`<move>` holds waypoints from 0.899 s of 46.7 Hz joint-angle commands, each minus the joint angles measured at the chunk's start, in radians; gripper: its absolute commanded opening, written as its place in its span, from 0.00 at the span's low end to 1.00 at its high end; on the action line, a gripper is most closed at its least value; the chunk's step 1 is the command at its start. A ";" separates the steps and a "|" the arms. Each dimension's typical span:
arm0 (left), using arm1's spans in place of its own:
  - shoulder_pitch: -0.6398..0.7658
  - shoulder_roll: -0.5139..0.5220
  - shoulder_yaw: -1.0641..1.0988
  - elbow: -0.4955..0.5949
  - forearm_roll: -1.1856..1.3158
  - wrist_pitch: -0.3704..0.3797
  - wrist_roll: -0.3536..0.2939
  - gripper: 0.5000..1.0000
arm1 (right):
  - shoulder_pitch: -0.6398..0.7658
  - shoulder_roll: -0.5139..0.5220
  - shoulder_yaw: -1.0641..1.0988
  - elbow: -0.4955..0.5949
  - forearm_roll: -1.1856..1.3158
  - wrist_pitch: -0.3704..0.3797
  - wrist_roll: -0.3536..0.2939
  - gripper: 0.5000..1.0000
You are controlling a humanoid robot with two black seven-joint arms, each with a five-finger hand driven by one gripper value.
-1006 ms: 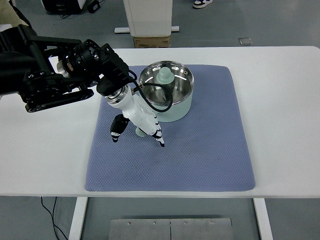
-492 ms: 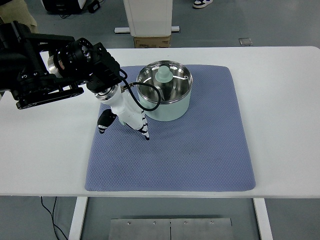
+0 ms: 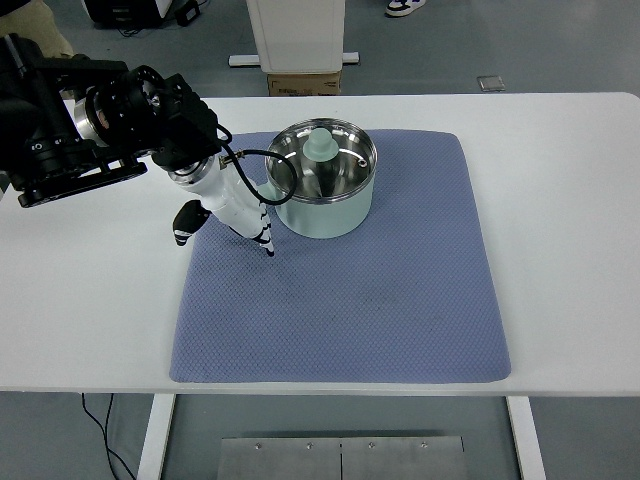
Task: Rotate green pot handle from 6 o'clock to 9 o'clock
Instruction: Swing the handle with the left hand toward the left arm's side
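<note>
Top view is showing the green pot (image 3: 322,190) sitting on the far-left part of the blue mat (image 3: 400,290), its shiny steel inside facing up and a pale green knob (image 3: 320,143) showing in the middle of its glass lid. The pot's handle is not showing clearly; it is probably lying under the left hand (image 3: 232,208), which is pressing in just beside the pot's left wall, so the handle seems to be pointing roughly toward nine o'clock, and the turn looks close to done. The hand's white fingers (image 3: 262,232) are pointing down and toward the camera, spread wide apart, but whether they are clamping the handle or only pushing against it I cannot tell, since the hand itself is hiding the contact. A black cable is looping from the wrist over the pot's near-left rim. The bulky black left arm (image 3: 80,120) is reaching in from the left edge, low across the white table (image 3: 570,200), which is keeping the hand level with the pot's side. No right arm is appearing. The mat is likely giving the pot grip while letting it swivel in place.
</note>
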 commanded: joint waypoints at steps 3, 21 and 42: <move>-0.001 0.008 0.013 0.012 0.010 0.018 0.000 1.00 | 0.000 0.000 -0.001 0.000 0.000 0.000 0.000 1.00; -0.020 0.015 0.033 0.027 0.051 0.036 0.000 1.00 | 0.000 0.000 0.000 0.000 0.000 0.000 0.000 1.00; -0.021 0.015 0.056 0.044 0.083 0.055 0.000 1.00 | 0.000 0.000 0.000 0.000 0.000 0.000 0.000 1.00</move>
